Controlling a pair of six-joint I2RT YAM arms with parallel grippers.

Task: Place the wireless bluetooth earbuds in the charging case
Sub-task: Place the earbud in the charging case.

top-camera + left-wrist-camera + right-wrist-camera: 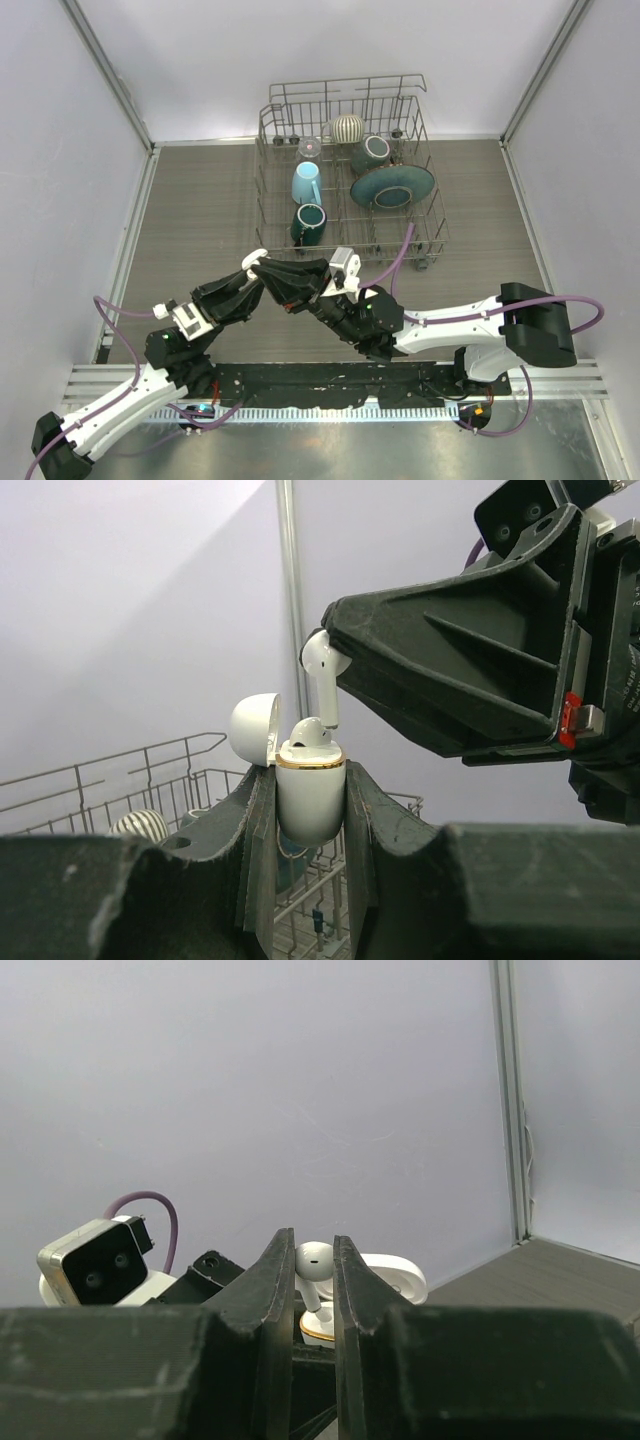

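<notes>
One earbud (322,665) is hanging upright, head up and stem down, just above the open case (310,805). The right tool (332,640) is pinching its head between fingertips set narrowly, with the stem pointing free below them. The stem's end is sitting right beside a second earbud (310,732), which is resting in the case with its head poking above the gold rim. Whether the stem is touching that earbud or the rim is hard to tell from these angles. The lid (254,728) is standing flipped back, to the left of the rim in the left wrist view.

The left tool (310,780) is clamping the case body between its two fingers, holding it upright in the air with the opening facing up.

In the top view the two tools are meeting tip to tip above the table (200,230), just in front of a wire rack (432,205). The rack is carrying a dark plate (392,187) standing on edge, a blue mug (306,183) and a dark mug (310,225) nearer the arms.
</notes>
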